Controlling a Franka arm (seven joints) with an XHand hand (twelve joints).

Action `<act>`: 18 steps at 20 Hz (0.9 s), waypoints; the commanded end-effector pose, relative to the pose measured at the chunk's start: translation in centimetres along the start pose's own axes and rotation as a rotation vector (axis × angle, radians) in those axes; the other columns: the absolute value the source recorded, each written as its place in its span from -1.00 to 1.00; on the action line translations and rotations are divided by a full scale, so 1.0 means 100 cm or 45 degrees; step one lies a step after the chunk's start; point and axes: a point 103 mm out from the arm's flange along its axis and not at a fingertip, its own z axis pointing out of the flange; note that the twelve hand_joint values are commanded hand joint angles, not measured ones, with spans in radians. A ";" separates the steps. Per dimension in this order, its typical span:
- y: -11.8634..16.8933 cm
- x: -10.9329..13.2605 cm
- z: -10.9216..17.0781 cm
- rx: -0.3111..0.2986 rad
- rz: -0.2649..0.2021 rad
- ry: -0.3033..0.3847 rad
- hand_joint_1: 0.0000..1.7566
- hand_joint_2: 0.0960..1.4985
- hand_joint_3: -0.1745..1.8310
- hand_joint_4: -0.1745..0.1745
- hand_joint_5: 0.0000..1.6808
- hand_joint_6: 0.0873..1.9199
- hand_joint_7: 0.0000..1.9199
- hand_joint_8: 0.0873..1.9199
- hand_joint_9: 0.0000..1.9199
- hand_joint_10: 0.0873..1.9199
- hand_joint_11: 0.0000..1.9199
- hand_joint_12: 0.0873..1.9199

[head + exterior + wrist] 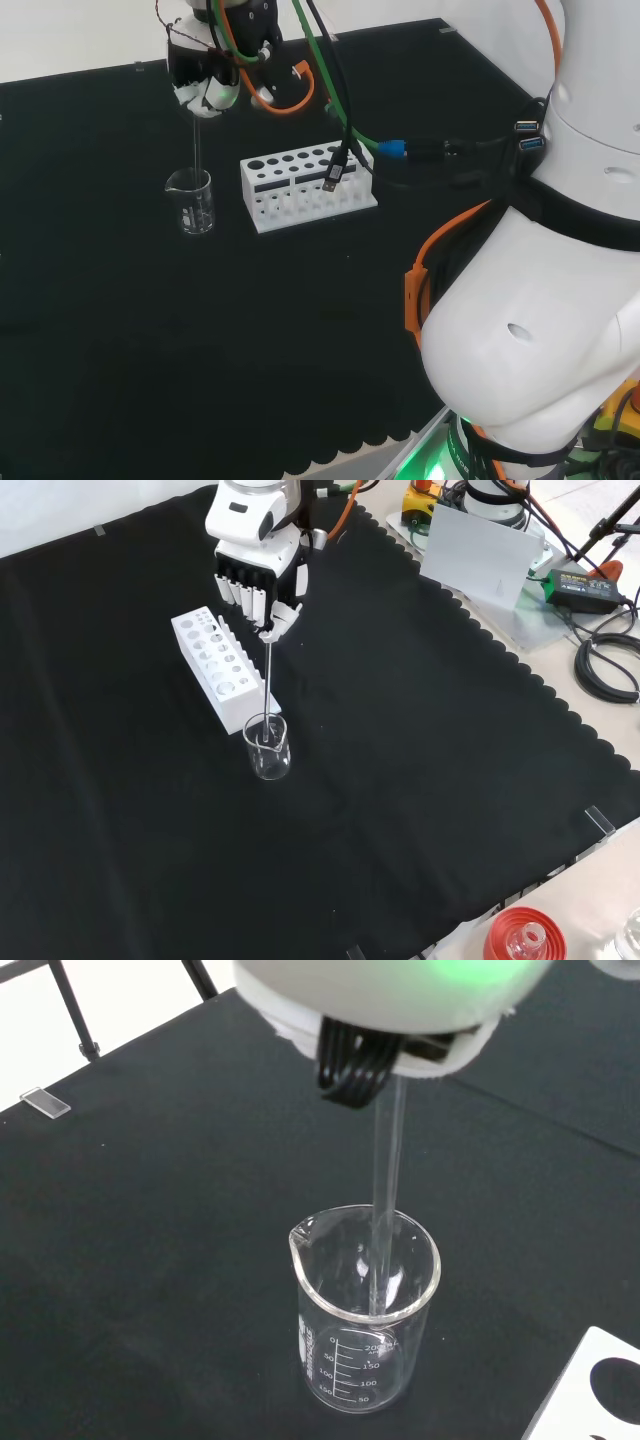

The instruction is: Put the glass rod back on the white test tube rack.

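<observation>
1. The glass rod hangs upright, its lower end inside the rim of the clear beaker.
2. My hand pinches the rod's top, fingers curled round it.
3. The white test tube rack stands just beside the beaker.
4. Best, I judge: lift straight until the tip clears the rim, then carry it across to the rack, keeping it vertical.

Head view: beaker left of rack, rod upright in beaker.
</observation>
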 end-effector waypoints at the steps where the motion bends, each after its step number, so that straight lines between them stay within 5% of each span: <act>1: -0.001 0.002 -0.004 -0.008 -0.006 0.016 0.52 -0.26 -0.11 -1.00 0.46 -0.52 0.46 -0.32 0.75 -0.45 0.68 -0.37; 6: 0.002 0.008 -0.006 -0.015 -0.015 0.009 0.52 -0.26 -0.11 -1.00 0.46 -0.52 0.46 -0.32 0.75 -0.45 0.68 -0.37; 7: 0.003 0.007 -0.005 0.126 0.216 -0.279 0.52 -0.26 -0.11 -1.00 0.46 -0.52 0.46 -0.32 0.75 -0.45 0.68 -0.37; 9: 0.003 0.014 -0.015 0.119 0.138 -0.170 0.52 -0.26 -0.11 -1.00 0.46 -0.52 0.46 -0.32 0.75 -0.45 0.68 -0.37; 11: 0.011 0.025 -0.022 0.111 0.131 -0.157 0.52 -0.26 -0.11 -1.00 0.46 -0.52 0.46 -0.32 0.75 -0.45 0.68 -0.37; 12: 0.007 0.021 -0.022 0.050 0.156 -0.071 0.52 -0.26 -0.11 -1.00 0.46 -0.52 0.46 -0.32 0.75 -0.45 0.68 -0.37; 13: 0.003 0.016 -0.025 0.004 0.059 -0.039 0.52 -0.26 -0.11 -1.00 0.46 -0.52 0.46 -0.32 0.75 -0.45 0.68 -0.37; 14: 0.001 0.014 -0.027 0.003 0.038 -0.030 0.52 -0.26 -0.11 -1.00 0.46 -0.52 0.46 -0.32 0.75 -0.45 0.68 -0.37; 18: -0.002 0.006 -0.031 -0.024 0.041 -0.013 0.52 -0.26 -0.11 -1.00 0.46 -0.52 0.46 -0.32 0.75 -0.45 0.68 -0.37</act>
